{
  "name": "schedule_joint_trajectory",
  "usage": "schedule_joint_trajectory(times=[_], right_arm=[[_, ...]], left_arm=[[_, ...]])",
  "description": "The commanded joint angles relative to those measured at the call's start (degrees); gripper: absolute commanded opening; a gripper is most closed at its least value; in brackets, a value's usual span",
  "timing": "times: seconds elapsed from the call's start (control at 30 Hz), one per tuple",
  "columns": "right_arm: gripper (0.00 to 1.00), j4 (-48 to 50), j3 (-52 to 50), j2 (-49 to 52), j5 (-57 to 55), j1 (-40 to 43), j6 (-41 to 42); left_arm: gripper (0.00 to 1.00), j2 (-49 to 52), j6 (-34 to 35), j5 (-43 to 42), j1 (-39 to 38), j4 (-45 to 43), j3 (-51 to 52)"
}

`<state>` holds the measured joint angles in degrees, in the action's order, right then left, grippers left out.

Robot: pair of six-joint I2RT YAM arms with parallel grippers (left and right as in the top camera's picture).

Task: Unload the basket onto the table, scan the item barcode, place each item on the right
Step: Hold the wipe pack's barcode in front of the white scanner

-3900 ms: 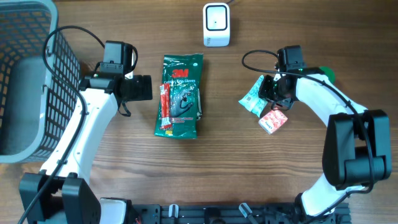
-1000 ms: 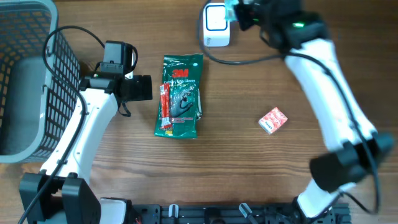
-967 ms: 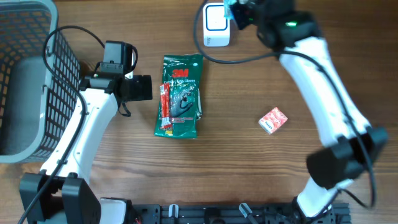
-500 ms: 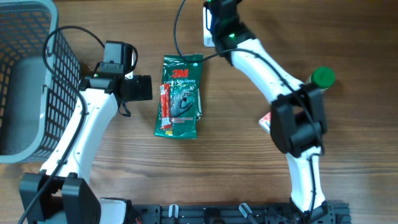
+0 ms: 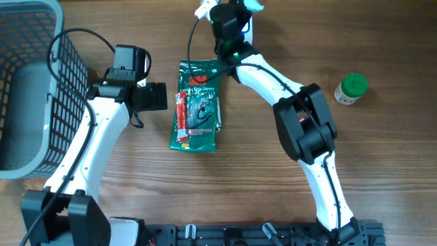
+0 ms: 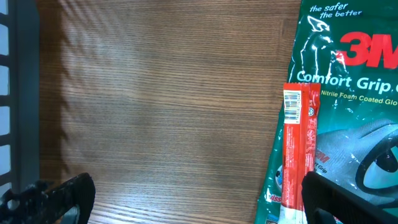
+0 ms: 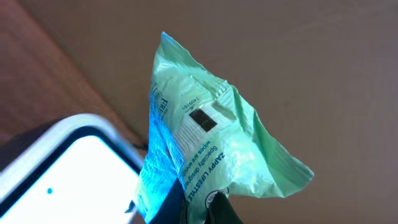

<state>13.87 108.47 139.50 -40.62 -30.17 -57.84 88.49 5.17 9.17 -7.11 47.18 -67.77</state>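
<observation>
right arm [image 5: 263, 72] swung far over scanner [image 7: 62, 168] | right fingers [image 7: 205, 214] pinch green packet [image 7: 205, 143] | left fingers [image 6: 53, 194] spread

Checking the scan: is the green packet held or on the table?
Held: the right gripper pinches the green packet by its lower edge.

arms [image 5: 102, 130]: white shells | joints [image 5: 305, 128]: black | cables [image 5: 78, 29]: black, looping

Wooden table [image 5: 239, 184] carries a plastic basket [image 5: 68, 68]; a green glove pack [image 5: 201, 102]; a green-capped bottle [image 5: 350, 89].
</observation>
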Motion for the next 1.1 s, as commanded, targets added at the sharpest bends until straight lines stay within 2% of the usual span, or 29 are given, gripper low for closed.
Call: schedule_joint_trajectory(times=[0.0,0.33,0.53,0.7,0.87,1.07], right_arm=[[0.04,-1.14,0.52,0.98,-0.52,-1.46,-0.52],[0.04,-7.50,-0.87,0.98,-0.55,-2.08,-0.44],[0.04,-2.67,-0.96,-0.42,-1.95,-1.99,2.03],[0.04,-1.25,-0.90,-7.98,-1.49,-0.13,4.52],[0.04,-15.06,-0.90,-19.12,2.56,3.61,15.54],[0.04,-46.36,-0.90,-29.42,20.70,10.75,35.98]], left_arm=[[1.00,-0.28,-0.44,0.33,0.22,0.02,0.33],[1.00,-0.28,-0.44,0.33,0.20,0.02,0.33],[1.00,-0.28,-0.44,0.33,0.22,0.00,0.33],[1.00,-0.28,-0.44,0.33,0.22,0.02,0.33],[1.00,-0.28,-0.44,0.33,0.22,0.02,0.33],[1.00,-0.28,-0.44,0.35,0.22,0.02,0.33]])
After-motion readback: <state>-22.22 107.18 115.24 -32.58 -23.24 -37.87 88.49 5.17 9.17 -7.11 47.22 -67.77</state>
